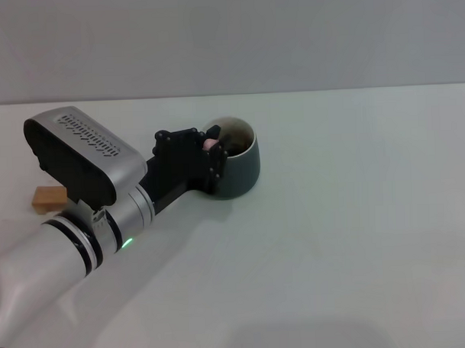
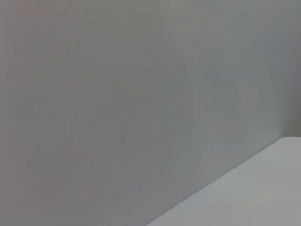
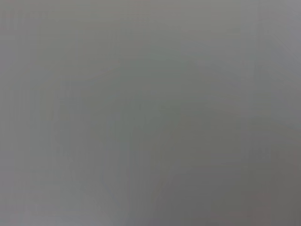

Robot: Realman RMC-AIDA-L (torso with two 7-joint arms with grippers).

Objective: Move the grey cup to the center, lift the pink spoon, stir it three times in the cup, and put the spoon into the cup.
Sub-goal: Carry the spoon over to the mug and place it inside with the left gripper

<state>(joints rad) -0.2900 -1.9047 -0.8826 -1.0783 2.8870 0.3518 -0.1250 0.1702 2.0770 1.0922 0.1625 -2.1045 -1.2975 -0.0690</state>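
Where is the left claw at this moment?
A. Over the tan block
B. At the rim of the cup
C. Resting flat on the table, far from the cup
B: in the head view the left claw is at the rim of the cup, with something pink at its tip.

One grey cup (image 1: 238,168) on the white table (image 1: 356,215) — one pink spoon (image 1: 210,144), only a sliver of it visible at the rim. One tan block (image 1: 47,199) at the table's left edge. One arm in sight — one left gripper (image 1: 216,155).
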